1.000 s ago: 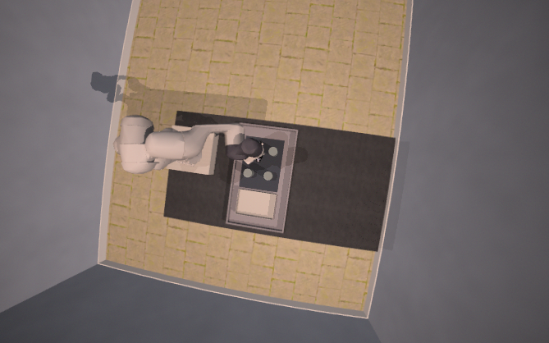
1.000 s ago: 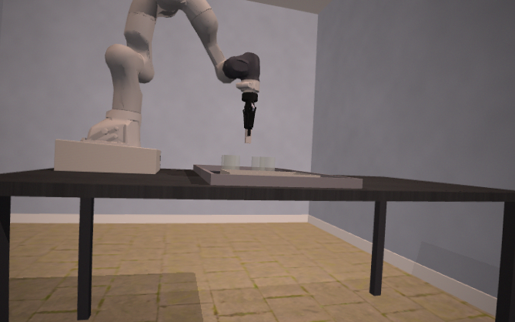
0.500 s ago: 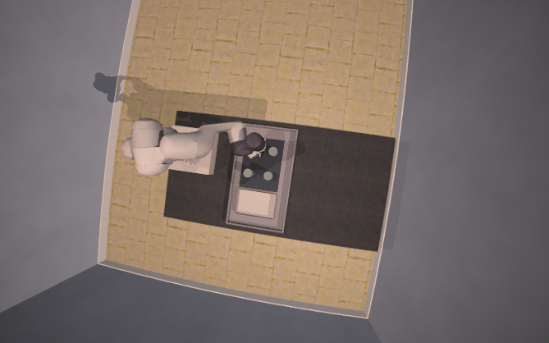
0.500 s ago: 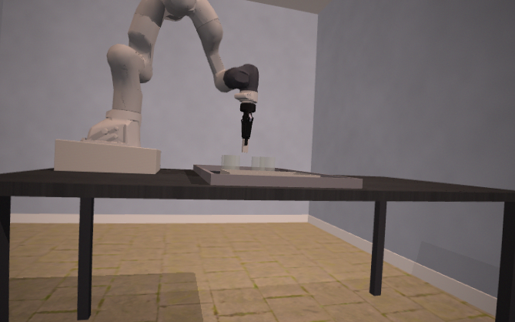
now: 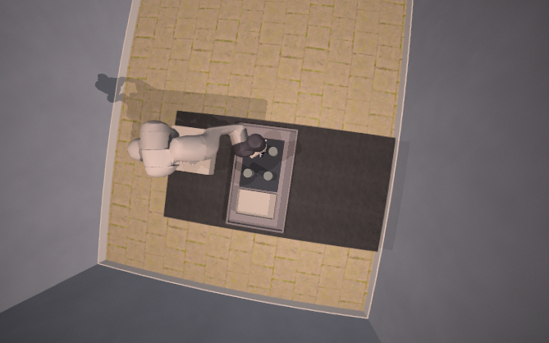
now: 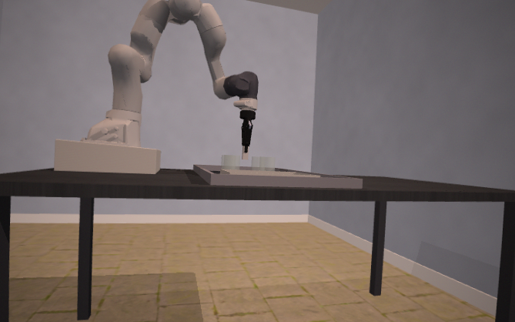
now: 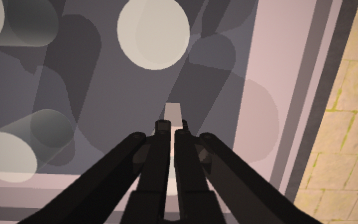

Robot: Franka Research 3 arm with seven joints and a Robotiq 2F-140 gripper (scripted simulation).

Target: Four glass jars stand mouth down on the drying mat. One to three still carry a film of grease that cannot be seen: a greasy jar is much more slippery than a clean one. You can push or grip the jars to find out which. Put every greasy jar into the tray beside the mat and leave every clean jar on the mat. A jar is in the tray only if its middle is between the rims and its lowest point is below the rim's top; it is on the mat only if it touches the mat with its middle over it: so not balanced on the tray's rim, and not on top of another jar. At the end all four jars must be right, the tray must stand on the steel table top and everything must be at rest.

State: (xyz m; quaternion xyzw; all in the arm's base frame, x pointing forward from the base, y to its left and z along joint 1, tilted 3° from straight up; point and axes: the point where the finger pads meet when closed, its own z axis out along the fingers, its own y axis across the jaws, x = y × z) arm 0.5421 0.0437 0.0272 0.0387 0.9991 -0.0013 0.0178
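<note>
Three pale greenish jars stand mouth down on the dark mat [image 5: 258, 186] [image 7: 125, 100]. One jar [image 5: 272, 151] [image 7: 153, 32] is at the mat's far right, another jar [image 5: 267, 176] [image 7: 32, 22] is nearer the tray, and a third jar [image 5: 247, 172] [image 7: 7, 157] is on the robot's side. The fourth is hidden from above by the wrist; a pale patch shows between the finger links in the wrist view. My gripper [image 6: 245, 155] [image 7: 172, 114] is shut and empty, pointing down, tips around jar-top height beside the first jar. The beige tray [image 5: 255, 203] holds no jar.
A raised grey-pink rim [image 5: 290, 170] [image 6: 287, 182] surrounds mat and tray on the dark table [image 5: 336, 183]. The robot's pale base block [image 5: 199, 167] [image 6: 107, 159] stands to the left. Jars stand close on the tray side of the gripper.
</note>
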